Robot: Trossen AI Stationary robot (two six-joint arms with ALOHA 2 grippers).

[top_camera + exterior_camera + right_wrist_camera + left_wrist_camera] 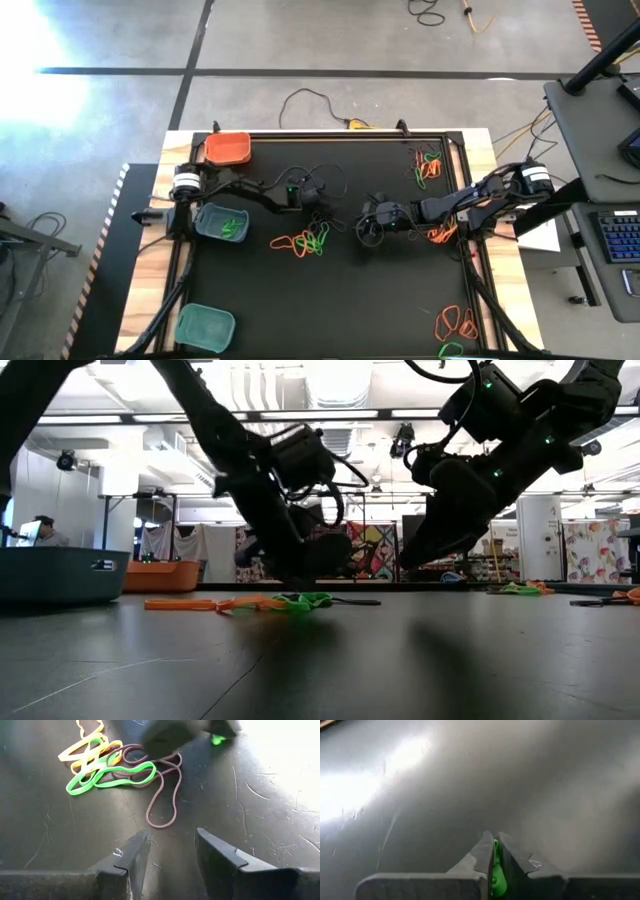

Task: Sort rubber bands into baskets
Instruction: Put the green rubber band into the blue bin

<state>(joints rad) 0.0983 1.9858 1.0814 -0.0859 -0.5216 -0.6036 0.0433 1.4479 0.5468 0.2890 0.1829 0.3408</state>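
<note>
A pile of orange, green and dark rubber bands (300, 242) lies at the table's middle and also shows in the right wrist view (115, 772). Just beyond the pile's far right, my left gripper (320, 212) is down at the tabletop (300, 582), shut on a green rubber band (496, 870). My right gripper (172, 855) hovers open to the right of the pile (370, 230), with nothing between its fingers. An orange basket (228, 148) stands at the far left. A teal basket (205, 215) holding green bands stands mid left, and another teal basket (205, 325) at the near left. My left gripper pinches a green rubber band between its two fingers; a strip of it (495, 862) shows in the narrow gap between them. The fingers slant down toward the table from the left. They hide the rest of the band, so I cannot tell whether it is lifted.
More bands lie at the far right (428, 165), under the right arm (440, 235) and at the near right corner (455, 322). Cables run along the table's left and right sides. The room shows beyond the table in the low view.
</note>
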